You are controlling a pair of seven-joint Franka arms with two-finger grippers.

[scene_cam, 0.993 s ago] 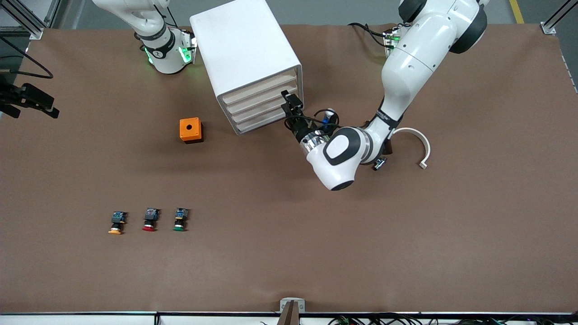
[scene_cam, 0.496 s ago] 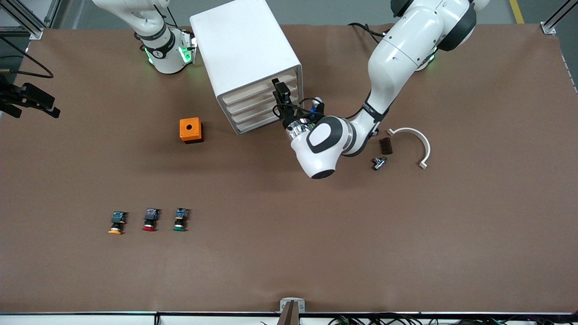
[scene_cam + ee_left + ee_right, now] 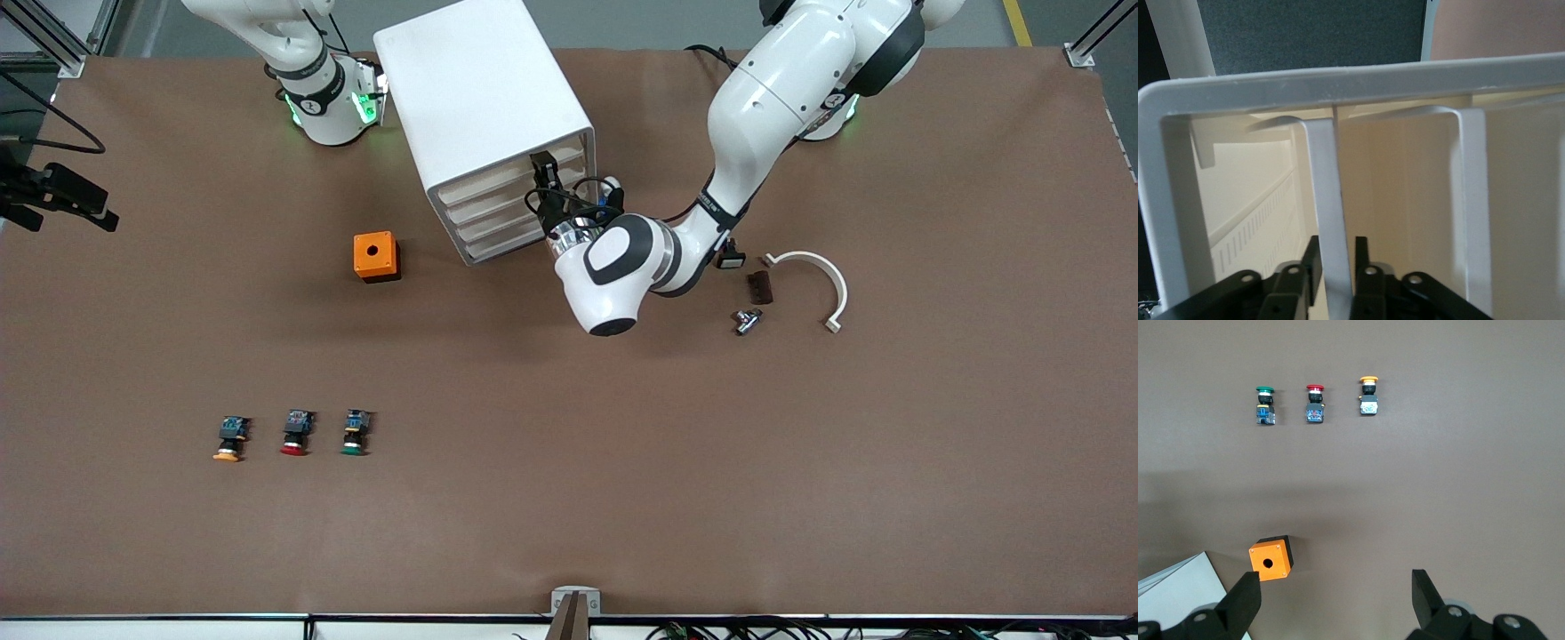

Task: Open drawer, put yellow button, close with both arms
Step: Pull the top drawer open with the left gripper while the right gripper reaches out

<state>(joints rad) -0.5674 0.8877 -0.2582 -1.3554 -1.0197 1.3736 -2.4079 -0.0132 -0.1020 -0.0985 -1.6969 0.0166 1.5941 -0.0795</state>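
Note:
The white cabinet (image 3: pixel 471 80) stands near the arms' bases, and its top drawer (image 3: pixel 498 176) is closed. My left gripper (image 3: pixel 542 169) is at that drawer's front. In the left wrist view the left gripper (image 3: pixel 1336 257) has its fingers close on either side of the drawer's white handle strip (image 3: pixel 1328 193). The yellow button (image 3: pixel 228 439) lies near the front camera, at the right arm's end of a row of three, and shows in the right wrist view (image 3: pixel 1368 395). My right gripper (image 3: pixel 1331 600) is open and empty, high over the table; the right arm waits.
A red button (image 3: pixel 294 433) and a green button (image 3: pixel 355 433) lie beside the yellow one. An orange box (image 3: pixel 376 256) with a hole sits beside the cabinet. A white curved piece (image 3: pixel 822 276), a brown block (image 3: pixel 758 286) and a small metal part (image 3: pixel 745 320) lie toward the left arm's end.
The left arm has swung toward the cabinet and its gripper has moved across to the top drawer's handle. The right arm has not moved.

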